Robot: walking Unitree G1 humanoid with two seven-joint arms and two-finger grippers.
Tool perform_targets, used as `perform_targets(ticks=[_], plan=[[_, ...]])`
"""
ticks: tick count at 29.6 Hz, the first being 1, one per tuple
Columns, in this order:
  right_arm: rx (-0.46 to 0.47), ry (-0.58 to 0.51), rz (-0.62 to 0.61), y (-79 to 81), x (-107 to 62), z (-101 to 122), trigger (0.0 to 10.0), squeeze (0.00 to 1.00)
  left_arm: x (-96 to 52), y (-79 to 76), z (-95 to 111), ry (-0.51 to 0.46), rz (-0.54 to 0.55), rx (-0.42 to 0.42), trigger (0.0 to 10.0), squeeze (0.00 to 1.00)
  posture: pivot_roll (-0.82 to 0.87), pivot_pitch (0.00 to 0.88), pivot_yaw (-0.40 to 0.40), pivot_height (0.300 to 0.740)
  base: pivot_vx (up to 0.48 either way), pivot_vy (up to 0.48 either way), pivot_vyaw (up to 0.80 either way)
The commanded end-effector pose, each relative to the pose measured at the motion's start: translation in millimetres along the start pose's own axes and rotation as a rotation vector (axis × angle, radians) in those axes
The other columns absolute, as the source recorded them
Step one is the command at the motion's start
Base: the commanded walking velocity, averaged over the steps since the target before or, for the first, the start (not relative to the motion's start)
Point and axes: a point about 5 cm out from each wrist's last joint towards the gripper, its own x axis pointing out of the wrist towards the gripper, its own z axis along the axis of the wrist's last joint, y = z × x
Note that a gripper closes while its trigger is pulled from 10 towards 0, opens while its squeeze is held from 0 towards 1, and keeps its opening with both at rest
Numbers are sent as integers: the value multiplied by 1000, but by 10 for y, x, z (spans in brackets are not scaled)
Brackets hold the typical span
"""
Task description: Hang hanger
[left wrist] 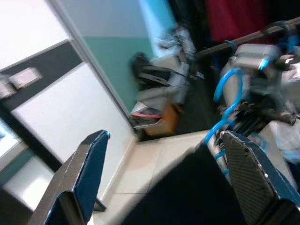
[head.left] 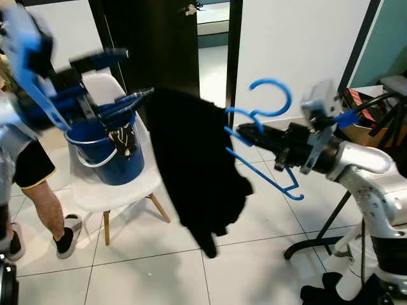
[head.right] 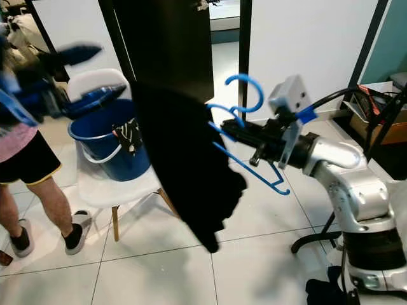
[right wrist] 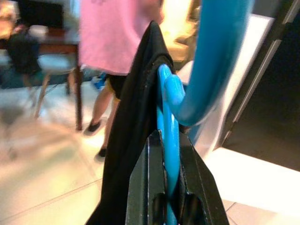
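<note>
Left pincer [head.left: 108, 79] is raised at the left, its two black fingers spread wide apart with nothing between them, blurred, in front of a white moulded chair [head.left: 121, 190]. On that chair sits a round blue plastic bucket [head.left: 108, 159] with a dark patterned scrap at its rim. A person in black shorts [head.right: 25, 162] stands beside the chair. Right pincer [head.right: 238, 135] is clamped on a bright blue plastic hanger [head.right: 245, 95], held in mid-air over the tiled floor [head.left: 146, 273], with a black garment [head.left: 194, 168] draped over it and hanging down. No writing is legible.
</note>
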Motion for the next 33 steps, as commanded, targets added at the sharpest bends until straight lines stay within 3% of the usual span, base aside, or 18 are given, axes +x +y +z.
perform_targets(ticks=[1,2,4,5,6,11,16,19,24,26,28,29,30,33], plan=[[-43,-4,54,54,76,14,10000,0,12,15,27,35,-66,17,10000,1000,-45,0,58,740,0,0,0],[-74,11,97,90,147,-5,10000,0,74,8,40,63,-166,23,10000,694,-42,0,61,740,0,0,0],[-74,11,97,90,147,-5,10000,0,74,8,40,63,-166,23,10000,694,-42,0,61,740,0,0,0],[-87,12,112,99,181,-5,10000,0,91,-17,25,91,-231,21,10000,255,-40,0,64,740,0,0,0],[-103,11,125,104,221,-2,10000,0,99,-49,-8,131,-301,11,10000,0,-39,0,68,740,0,0,0],[-124,-2,136,107,301,19,10000,0,77,-111,-125,226,-410,-13,10000,0,-42,0,74,740,0,0,0],[-129,13,41,11,362,4,10000,0,81,-75,-269,297,-340,54,10000,0,-45,0,73,740,0,0,0],[-19,8,-170,-171,423,3,10000,0,154,-15,-297,243,-118,86,10000,0,-47,0,66,740,0,0,0],[31,10,-272,-256,461,2,10000,0,191,-32,-314,179,2,52,10000,0,-46,0,62,740,0,0,0],[49,13,-313,-279,522,7,10000,0,231,-155,-399,123,76,-18,10000,0,-46,0,49,740,0,0,0],[49,13,-313,-279,522,7,10000,0,231,-155,-399,123,76,-18,10000,0,-46,0,49,740,0,0,0],[55,14,-337,-297,547,14,10000,0,256,-246,-484,94,122,-72,10000,0,-44,0,46,740,0,0,0],[55,14,-337,-297,547,14,10000,0,256,-246,-484,94,122,-72,10000,0,-44,0,46,740,0,0,0],[76,-15,-403,-383,545,111,10000,0,266,-459,-848,102,341,-190,10000,0,-48,0,34,740,0,0,0]])
